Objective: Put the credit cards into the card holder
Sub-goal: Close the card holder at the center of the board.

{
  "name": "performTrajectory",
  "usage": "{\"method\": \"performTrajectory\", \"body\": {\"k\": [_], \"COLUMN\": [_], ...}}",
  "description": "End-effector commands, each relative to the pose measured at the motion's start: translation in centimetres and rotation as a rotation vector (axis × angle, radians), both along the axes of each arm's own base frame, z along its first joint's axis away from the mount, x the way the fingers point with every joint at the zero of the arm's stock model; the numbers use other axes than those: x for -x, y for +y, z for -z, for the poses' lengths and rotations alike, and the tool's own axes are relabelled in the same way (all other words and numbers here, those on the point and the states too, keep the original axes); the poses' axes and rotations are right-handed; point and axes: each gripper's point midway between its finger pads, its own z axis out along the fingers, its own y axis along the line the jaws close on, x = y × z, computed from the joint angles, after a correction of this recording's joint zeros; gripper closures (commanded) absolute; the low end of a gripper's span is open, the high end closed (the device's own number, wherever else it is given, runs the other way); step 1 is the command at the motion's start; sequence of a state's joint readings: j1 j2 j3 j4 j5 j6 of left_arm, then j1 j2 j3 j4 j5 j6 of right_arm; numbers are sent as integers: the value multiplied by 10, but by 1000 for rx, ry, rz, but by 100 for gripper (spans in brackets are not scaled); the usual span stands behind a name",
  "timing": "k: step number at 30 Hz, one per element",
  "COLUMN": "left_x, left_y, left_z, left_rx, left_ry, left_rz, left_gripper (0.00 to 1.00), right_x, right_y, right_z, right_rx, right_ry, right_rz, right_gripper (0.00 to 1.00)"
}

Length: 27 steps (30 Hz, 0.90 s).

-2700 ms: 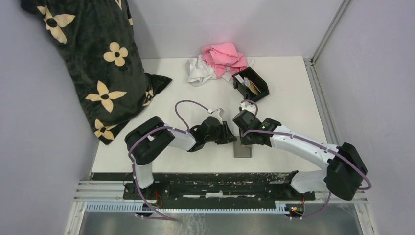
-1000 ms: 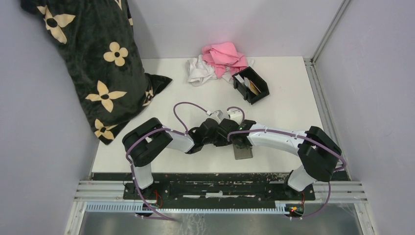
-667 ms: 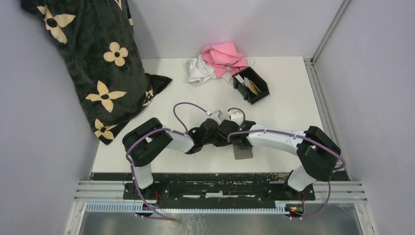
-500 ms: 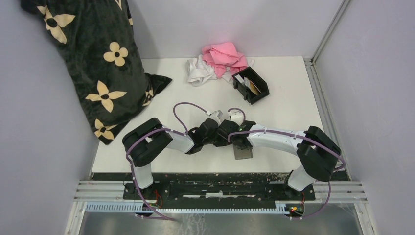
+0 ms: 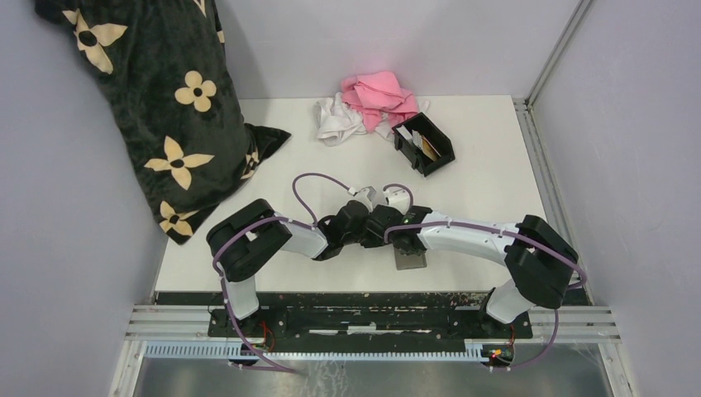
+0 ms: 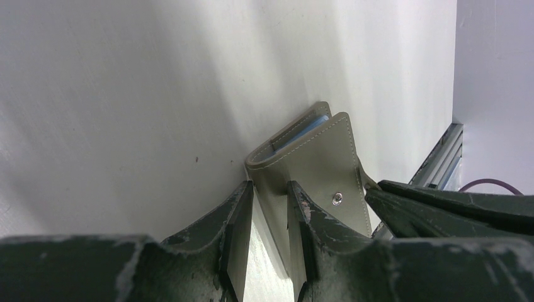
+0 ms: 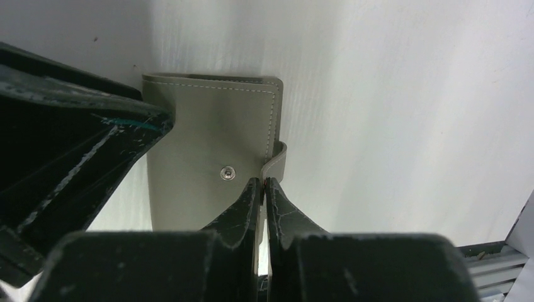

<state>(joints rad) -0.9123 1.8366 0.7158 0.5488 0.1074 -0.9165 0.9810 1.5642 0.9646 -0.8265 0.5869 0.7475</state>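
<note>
A grey folding wallet (image 5: pixel 411 257) lies on the white table near the front edge, and both grippers meet at it. My left gripper (image 6: pixel 269 189) is part open around the wallet's folded end (image 6: pixel 277 165). A light blue credit card (image 6: pixel 305 130) shows as an edge inside the wallet. My right gripper (image 7: pixel 263 182) is shut on the wallet's small strap tab (image 7: pixel 279 157), beside the snap stud (image 7: pixel 227 172). The black card holder (image 5: pixel 437 150) stands far back, right of centre, with a tan card (image 5: pixel 427 147) and a white card (image 5: pixel 405 133) in it.
A pink cloth (image 5: pixel 379 93) and a white cloth (image 5: pixel 336 120) lie bunched behind the card holder. A black flower-print pillow (image 5: pixel 157 99) fills the back left. A metal rail (image 5: pixel 546 165) edges the table (image 5: pixel 496 190) on the right.
My right gripper's jaws have closed onto the wallet's strap tab. Both arms have stayed almost still at the wallet. The left gripper's opening is unchanged.
</note>
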Motion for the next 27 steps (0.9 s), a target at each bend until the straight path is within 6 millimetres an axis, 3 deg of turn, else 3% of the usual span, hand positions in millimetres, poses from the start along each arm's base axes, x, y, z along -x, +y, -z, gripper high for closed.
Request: {"method": "performTrajectory", "body": {"k": [1,7,19,27], "left_x": [27,28,30,36], "left_y": [32,30,28,27], "left_z": [51,50,44,25], "left_rx": [-176,-174,-161,-98], "left_ry": [124,121,114,79], "left_rz": [-7,-5,2,17], "left_gripper": [64,64,64,61], "right_x": [-6,-6,-3,-3], "right_y": [18,31,35,38], "right_z": [-15,-13,2,14], "right_rx": [-46,-38,-4,-3], "right_ry": [-44,-40,-13,2], "right_rz": [-5,-24,-25,-26], "right_gripper": [92,93,92,92]}}
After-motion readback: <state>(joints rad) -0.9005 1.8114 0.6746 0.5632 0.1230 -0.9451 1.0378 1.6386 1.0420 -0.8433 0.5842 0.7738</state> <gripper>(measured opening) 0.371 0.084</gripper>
